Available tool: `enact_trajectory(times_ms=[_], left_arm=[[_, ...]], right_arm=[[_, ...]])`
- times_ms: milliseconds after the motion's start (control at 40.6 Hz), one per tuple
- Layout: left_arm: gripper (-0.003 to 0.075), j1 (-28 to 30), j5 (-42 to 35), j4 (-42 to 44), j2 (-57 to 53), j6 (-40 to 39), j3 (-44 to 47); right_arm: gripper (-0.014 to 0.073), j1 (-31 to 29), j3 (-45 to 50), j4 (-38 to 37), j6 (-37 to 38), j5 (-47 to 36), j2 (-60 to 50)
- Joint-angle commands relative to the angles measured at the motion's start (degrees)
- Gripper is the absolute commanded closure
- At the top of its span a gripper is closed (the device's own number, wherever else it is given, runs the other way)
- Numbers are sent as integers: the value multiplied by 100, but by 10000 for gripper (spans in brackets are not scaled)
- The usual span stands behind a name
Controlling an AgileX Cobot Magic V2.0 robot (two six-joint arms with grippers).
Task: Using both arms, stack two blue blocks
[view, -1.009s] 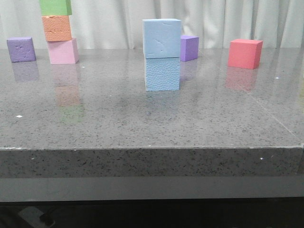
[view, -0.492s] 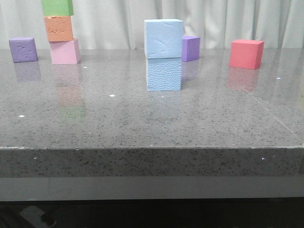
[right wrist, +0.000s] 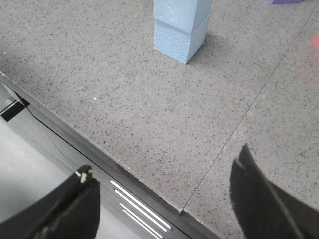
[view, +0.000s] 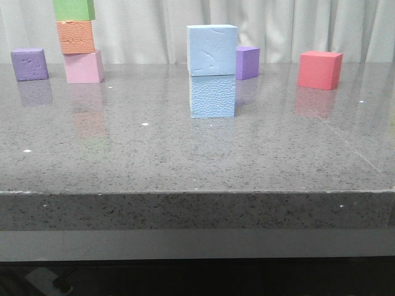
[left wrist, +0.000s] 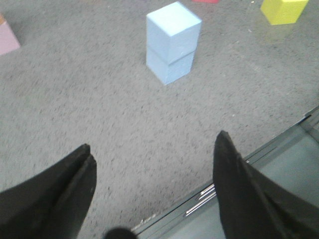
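Observation:
Two pale blue blocks stand stacked mid-table: the upper blue block (view: 212,49) rests squarely on the lower blue block (view: 212,95). The stack also shows in the left wrist view (left wrist: 172,42) and in the right wrist view (right wrist: 182,25). My left gripper (left wrist: 154,154) is open and empty, over the table's front edge, well back from the stack. My right gripper (right wrist: 164,172) is open and empty, also over the front edge, away from the stack. Neither arm shows in the front view.
At the back left, a green cube (view: 74,9) sits on an orange cube (view: 76,37) on a pink cube (view: 83,66), beside a purple cube (view: 29,64). A second purple cube (view: 247,62) stands behind the stack. A red cube (view: 320,69) is at back right. A yellow cube (left wrist: 284,10) shows in the left wrist view.
The front view has shifted very slightly between one second ago and now. The blue stack stands unchanged.

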Motion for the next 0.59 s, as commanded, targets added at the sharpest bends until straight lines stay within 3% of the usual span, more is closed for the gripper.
enact_trajectory(times_ms=[0,172,443,566], left_arm=[[241,-48,-508,311,-419,-474,325],[241,-48,-192,1184,-1039,-1103,869],[246,-48,-215,1166,-1528,-1103,1234],[312,-48,-253,1166,-1542,-1001,1305]], right_arm=[[43,-23,-142,-249,-33,-180,-17],[43,-23,-354,-672,581,332,-73],[43,-23,-369,-617,592,449,-710],[76,-23,-369,-607,592,449,-934]])
